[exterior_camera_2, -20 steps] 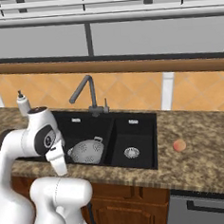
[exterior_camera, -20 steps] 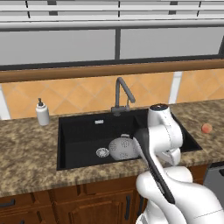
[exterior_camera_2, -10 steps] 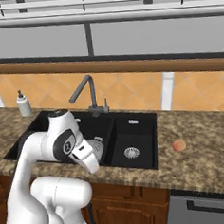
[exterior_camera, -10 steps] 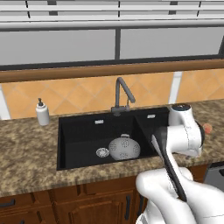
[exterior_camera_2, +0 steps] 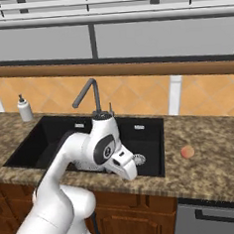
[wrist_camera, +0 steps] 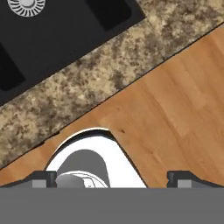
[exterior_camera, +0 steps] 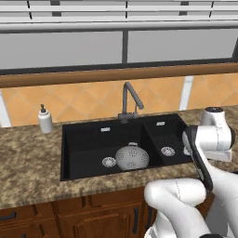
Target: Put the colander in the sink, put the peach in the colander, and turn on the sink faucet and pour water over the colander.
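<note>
Speckled brown granite desk (exterior_camera: 28, 162) under a wide window, orange tiled backsplash behind, black double-basin sink (exterior_camera: 83, 139) set into the stone. Grey perforated colander (exterior_camera: 132, 157) already down in the wide left basin, resting beside the silver drain, off to the left of the end effector (wrist_camera: 112, 177) and below it. Peach (exterior_camera_2: 188, 151) still out on the bare stone, well to the right of the end effector and apart from the sink's right rim. Tall dark sink faucet (exterior_camera: 128, 100) upright behind the divider between the basins, spout angled toward the left basin, no stream running. White soap dispenser (exterior_camera: 45, 119) at the far left, well clear of the work. End effector spread to its widest, nothing between the tips, pointed down past the front edge of the desk toward the wooden floor (wrist_camera: 175, 109), with the smaller basin's drain at the far corner of the hand view. Judged stage: colander placed, peach next. Chief risk from here: a small round fruit on smooth stone, liable to roll away if nudged by one finger before the other closes, or to squirt out of an off-centre pinch. Second risk: a wide swing of the arm across the desk clipping the sink rim or the faucet on the way back. Third: a release from too high, bouncing the peach out of the shallow colander.
</note>
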